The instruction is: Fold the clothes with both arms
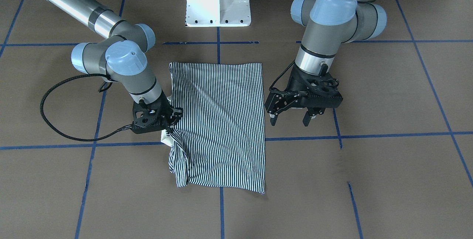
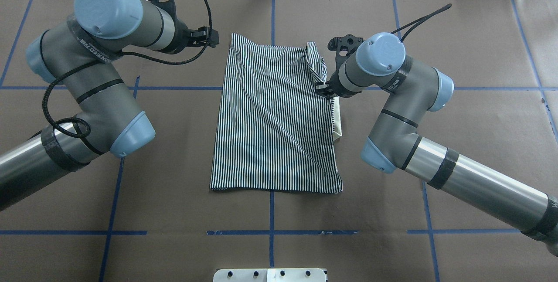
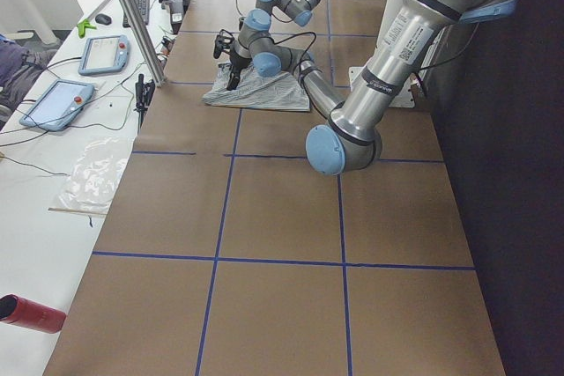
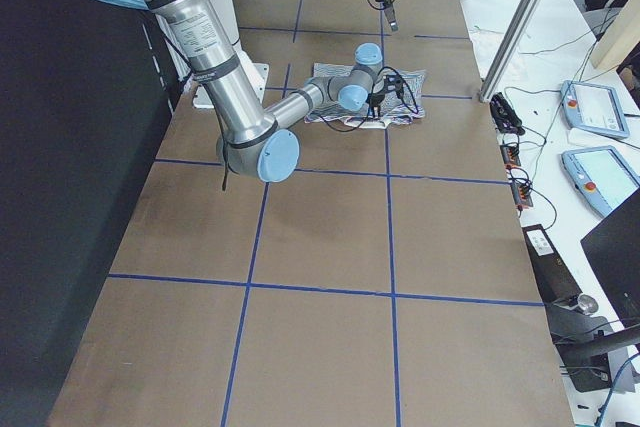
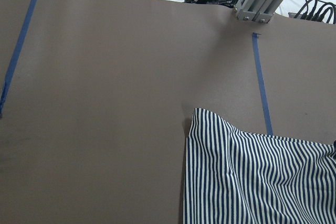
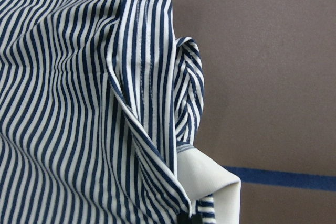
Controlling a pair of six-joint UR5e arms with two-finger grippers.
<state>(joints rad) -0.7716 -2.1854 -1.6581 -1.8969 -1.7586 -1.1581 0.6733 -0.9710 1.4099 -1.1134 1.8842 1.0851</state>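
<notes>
Here the right hand point(image 1: 170, 120) pinches the shirt point(image 1: 221, 120) at its edge near the collar point(image 6: 210, 182); the left hand point(image 1: 290, 120) hangs wide open and empty beside it, over the desk point(image 1: 369, 176).

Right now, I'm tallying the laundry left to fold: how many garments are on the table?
1. The striped polo shirt lies in the middle of the table, cream collar poking out on the robot's right. Anything beneath it would be hidden.
</notes>
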